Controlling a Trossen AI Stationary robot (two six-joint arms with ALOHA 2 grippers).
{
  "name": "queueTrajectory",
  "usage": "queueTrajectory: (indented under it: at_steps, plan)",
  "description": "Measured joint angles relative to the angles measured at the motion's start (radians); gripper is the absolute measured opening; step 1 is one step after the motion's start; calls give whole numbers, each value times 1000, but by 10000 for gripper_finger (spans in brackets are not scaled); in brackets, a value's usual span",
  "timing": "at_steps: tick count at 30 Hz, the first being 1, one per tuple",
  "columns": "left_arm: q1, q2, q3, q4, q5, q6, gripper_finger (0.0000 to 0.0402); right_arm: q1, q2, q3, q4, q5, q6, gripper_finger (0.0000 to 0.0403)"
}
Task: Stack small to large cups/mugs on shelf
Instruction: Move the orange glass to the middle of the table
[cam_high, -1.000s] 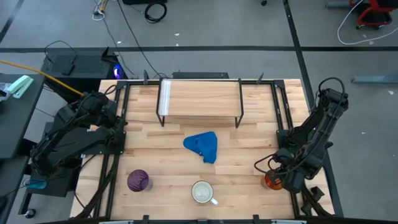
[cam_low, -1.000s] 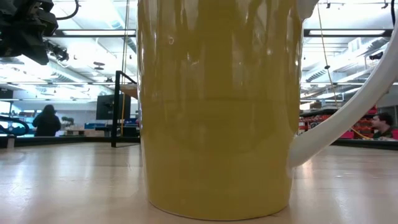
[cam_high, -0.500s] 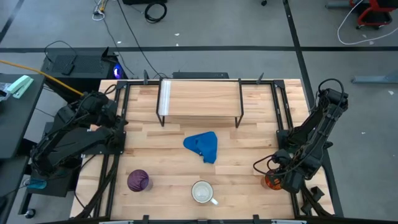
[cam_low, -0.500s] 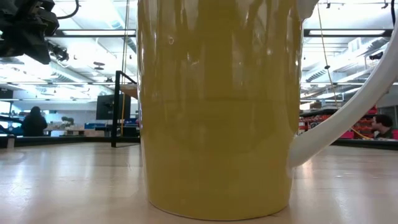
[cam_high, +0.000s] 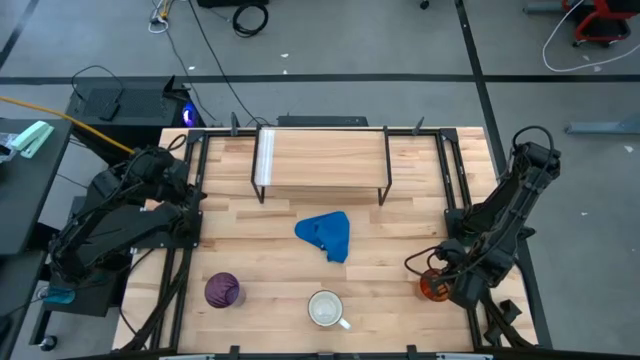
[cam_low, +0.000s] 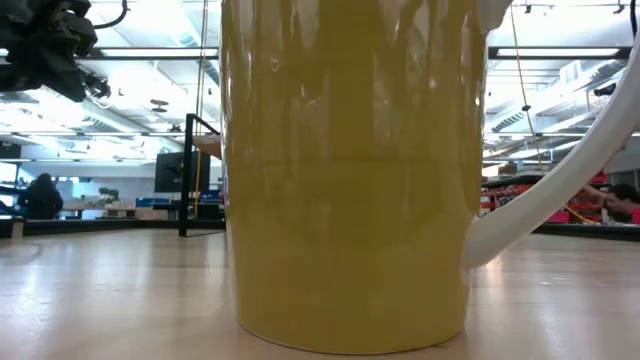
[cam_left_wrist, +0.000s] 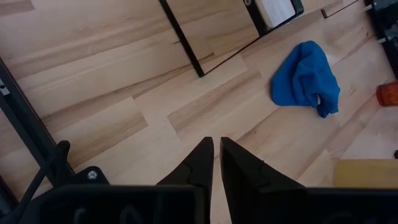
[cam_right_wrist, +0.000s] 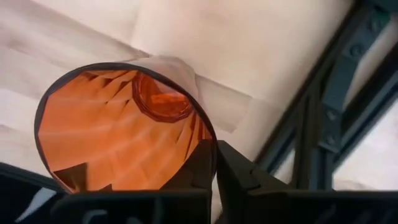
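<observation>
Logged worktop (cam_high: 400, 250) with shelf (cam_high: 320, 160) at its far middle, board bare, so judged stacking not yet begun. Took shelf as reference for all places. Found left arm parked off the shelf's left end, left tool (cam_left_wrist: 216, 149) closed on nothing and pointed at bare wood; presumably kept clear so the other arm can work. Noted blue cloth (cam_high: 326, 236) crumpled just in front of the shelf, not part of the task but lying on the path toward it. Placed white mug (cam_high: 326, 309) well in front of the shelf's middle, upright, handle toward the shelf's right side. Placed purple tumbler (cam_high: 222, 291) in front of the shelf and beyond its left end, upright. Placed orange cup (cam_high: 432, 286) in front of the shelf and beyond its right end, upright on the wood. Found right tool (cam_right_wrist: 214, 155) pinched shut on the cup's rim wall, one finger inside, one outside; judged a rim grip chosen to lift it without squeezing the body.
</observation>
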Motion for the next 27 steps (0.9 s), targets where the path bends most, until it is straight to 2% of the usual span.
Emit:
queueTrajectory:
  at_steps: [7, 16, 23, 27]
  plan:
    - [0, 0, 0, 15, 0, -1, 32, -167, -2, 49, -24, 33, -211, 7]
    - [0, 0, 0, 77, 0, -1, 21, -503, -3, 164, -160, 101, -648, 4]
    - [0, 0, 0, 80, 0, 0, 24, -789, -3, 176, -85, 109, -1020, 3]
    - [0, 0, 0, 80, 0, 0, 20, -909, 9, 176, -3, 99, -1183, 2]
